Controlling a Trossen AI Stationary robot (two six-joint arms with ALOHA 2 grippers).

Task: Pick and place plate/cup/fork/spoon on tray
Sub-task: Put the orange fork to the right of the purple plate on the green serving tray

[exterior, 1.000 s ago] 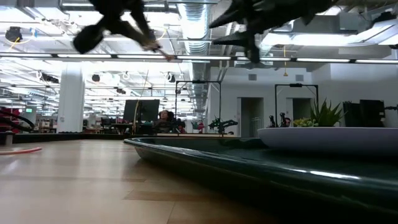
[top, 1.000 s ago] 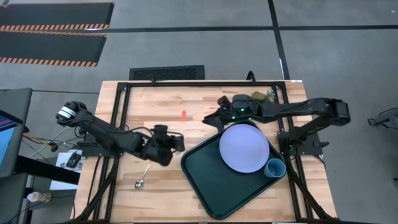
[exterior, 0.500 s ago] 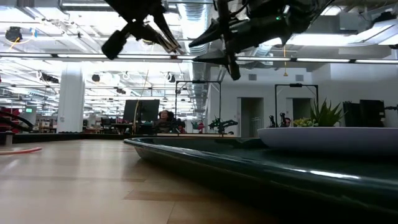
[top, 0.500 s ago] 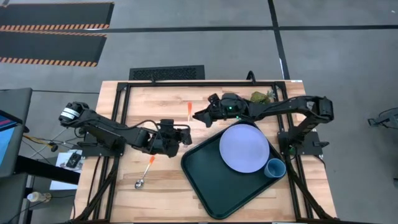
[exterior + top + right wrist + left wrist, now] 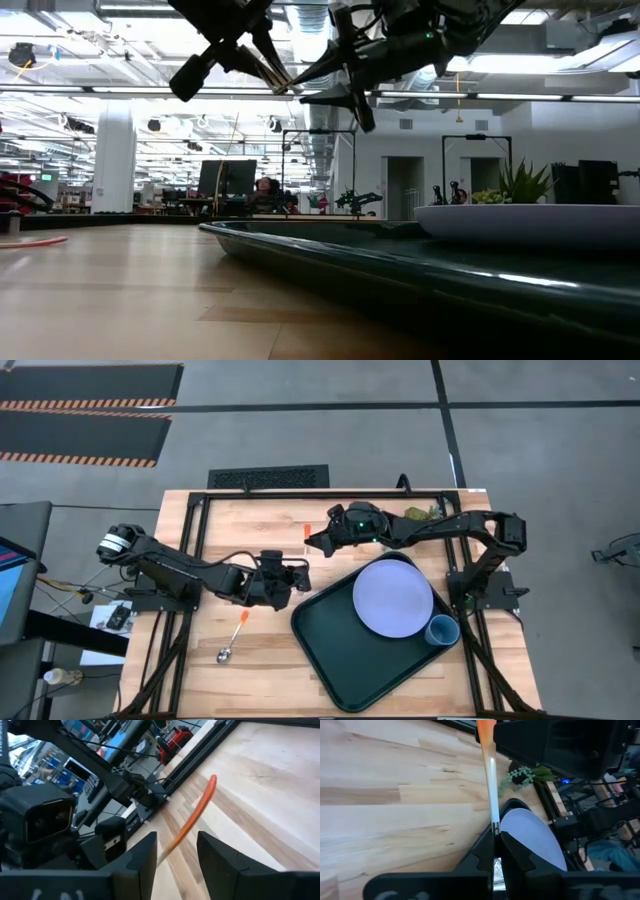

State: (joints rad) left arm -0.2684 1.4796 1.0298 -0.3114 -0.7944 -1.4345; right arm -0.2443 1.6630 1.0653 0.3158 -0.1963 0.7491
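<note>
My left gripper [image 5: 293, 573] is shut on the fork [image 5: 303, 541], whose orange handle [image 5: 486, 730] points toward the table's far edge. My right gripper [image 5: 311, 540] is open just to the right of that handle; in the right wrist view the handle [image 5: 200, 815] shows ahead between its two fingers [image 5: 142, 857], apart from them. The spoon [image 5: 232, 640] lies flat on the wood near the left. The pale plate [image 5: 393, 597] and the blue cup [image 5: 441, 630] rest on the dark tray [image 5: 320, 650]. My left gripper pinches the fork's silver metal end [image 5: 494, 827] between its two fingers. The fork runs straight out ahead along the fingers, handle away from the gripper. The low view shows both grippers high above the table top, so the fork is lifted clear.
A small green plant [image 5: 420, 514] stands at the far edge behind the right arm. Black frame rails [image 5: 200, 530] run along the far and left sides of the table. Bare wood lies between the spoon and the tray.
My left gripper has moved toward the table's right and a little toward its far edge with the fork held clear, uncovering the spoon's handle. My right gripper has moved toward the table's left, closing on the fork's orange handle.
</note>
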